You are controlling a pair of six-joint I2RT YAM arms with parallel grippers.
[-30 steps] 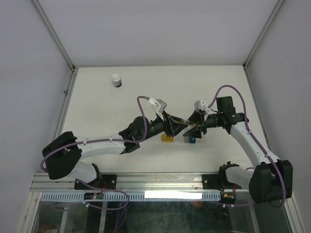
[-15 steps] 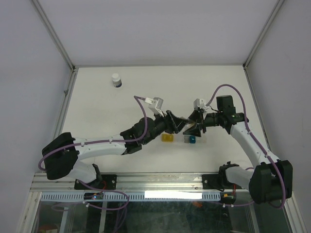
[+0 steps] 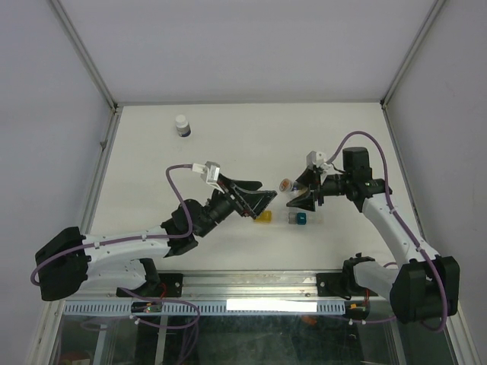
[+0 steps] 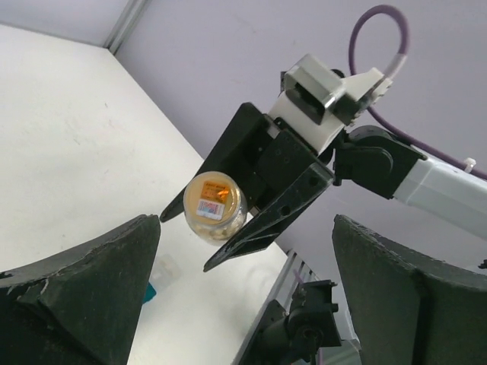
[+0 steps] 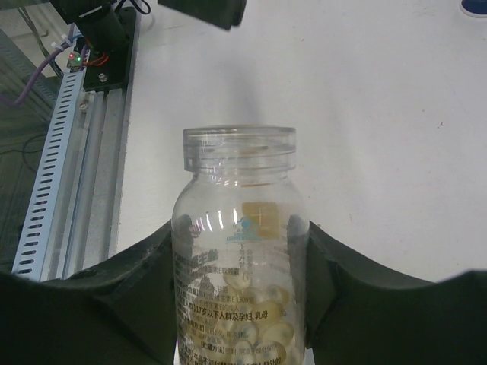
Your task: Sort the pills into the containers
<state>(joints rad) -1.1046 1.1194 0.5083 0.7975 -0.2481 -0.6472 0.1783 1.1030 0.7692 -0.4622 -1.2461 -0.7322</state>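
Clear plastic pill bottle [image 5: 238,251] of pale capsules [image 5: 243,319]: clamped in right gripper [image 3: 300,194], neck beyond fingertips | teal square translucent compartment [image 3: 301,219]: just below those fingers, nearer | yellow square compartment [image 3: 263,217]: under splayed, empty left gripper [image 3: 264,193]

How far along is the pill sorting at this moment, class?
Not done: the pill bottle still looks capped. In hand: the right hand grips it; the left hand is open and empty. Left: pills into the yellow container and teal container; their contents are too small to tell.
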